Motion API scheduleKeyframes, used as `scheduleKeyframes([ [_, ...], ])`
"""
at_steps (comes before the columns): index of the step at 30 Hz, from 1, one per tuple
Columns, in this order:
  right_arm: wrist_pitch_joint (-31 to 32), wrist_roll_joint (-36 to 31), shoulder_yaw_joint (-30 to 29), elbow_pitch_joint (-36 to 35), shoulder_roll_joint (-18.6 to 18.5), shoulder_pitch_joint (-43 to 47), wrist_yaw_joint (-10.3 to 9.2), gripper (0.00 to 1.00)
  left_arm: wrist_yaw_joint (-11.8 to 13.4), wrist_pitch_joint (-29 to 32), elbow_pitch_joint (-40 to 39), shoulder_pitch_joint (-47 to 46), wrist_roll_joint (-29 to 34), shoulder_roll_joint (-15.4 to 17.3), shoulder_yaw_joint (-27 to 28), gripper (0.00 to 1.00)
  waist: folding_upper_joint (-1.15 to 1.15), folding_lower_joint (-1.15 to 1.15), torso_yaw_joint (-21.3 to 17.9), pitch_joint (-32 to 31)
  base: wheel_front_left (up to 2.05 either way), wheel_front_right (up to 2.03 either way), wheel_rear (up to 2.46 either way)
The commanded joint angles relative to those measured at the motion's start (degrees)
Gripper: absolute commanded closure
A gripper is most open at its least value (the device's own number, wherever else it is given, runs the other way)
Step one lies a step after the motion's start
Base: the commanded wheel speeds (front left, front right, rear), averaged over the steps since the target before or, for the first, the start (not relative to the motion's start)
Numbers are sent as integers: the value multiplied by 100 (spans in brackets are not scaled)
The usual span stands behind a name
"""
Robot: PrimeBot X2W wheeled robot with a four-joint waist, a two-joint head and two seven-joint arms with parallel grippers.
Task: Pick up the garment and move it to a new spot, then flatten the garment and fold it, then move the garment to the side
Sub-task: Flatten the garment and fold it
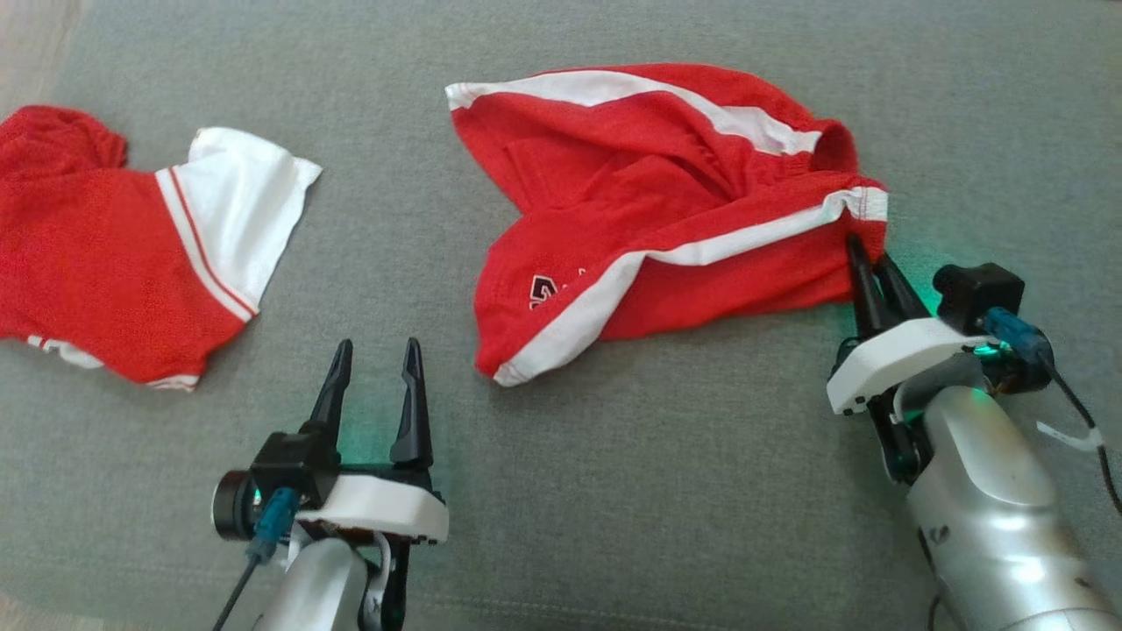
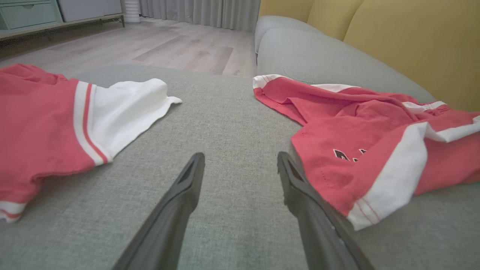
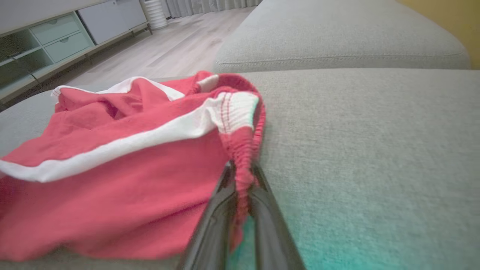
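shorts (image 1: 666, 202): lay rumpled on the sofa cushion (image 1: 614, 491), pinched at the elastic waistband (image 3: 243, 150) by the right gripper (image 1: 866, 250), clamped nearly closed on it. left gripper (image 1: 377, 343): spread wide, empty. could have slipped out on lifting, or dangled lopsided from that single hold.

Red shorts (image 1: 666, 202) on grey cushion (image 1: 614, 482) — right gripper (image 1: 866, 250) tight on their right edge, left gripper (image 1: 377, 343) wide, apart.

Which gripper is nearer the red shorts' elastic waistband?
Right. The right gripper is shut on the waistband of the red shorts; the left gripper hovers open over the sofa cushion, beside their leg hem.
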Motion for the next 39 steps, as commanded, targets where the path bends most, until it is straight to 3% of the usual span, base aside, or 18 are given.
scheduleKeyframes([
  [1, 4, 29, 123, -126, 69, -5, 21, 100, 12, -29, -175, -161, -19, 32, 183, 0, 0, 0, -48, -34, 0, 0, 0],
  [18, 4, 452, -149, -790, 46, 1347, 21, 100, -64, -29, 16, 243, 11, 31, 425, 0, 0, 0, -787, -702, 0, 0, 0],
  [19, 4, 458, -224, -987, 51, 1463, 21, 55, -67, -29, 22, 304, 17, 31, 466, 0, 0, 0, -851, -769, 0, 0, 0],
  [20, 4, 455, -232, -1131, 58, 1517, 21, 0, -75, -29, 22, 336, 19, 31, 486, 0, 0, 0, -877, -796, 0, 0, 0],
  [27, 4, 244, -377, -2249, 142, 1890, 21, 0, -144, -29, -23, 566, 39, 31, 560, 0, 0, 0, -1021, -922, 0, 0, 0],
  [31, 4, 151, -405, -2553, 223, 2059, 21, 0, -239, -29, -22, 640, -39, 31, 493, 0, 0, 0, -1078, -943, 0, 0, 0],
  [39, 4, 156, -236, -2578, 295, 2166, 21, 0, -818, -29, 433, 594, -671, 31, -295, 0, 0, 0, -1243, -885, 0, 0, 0],
])
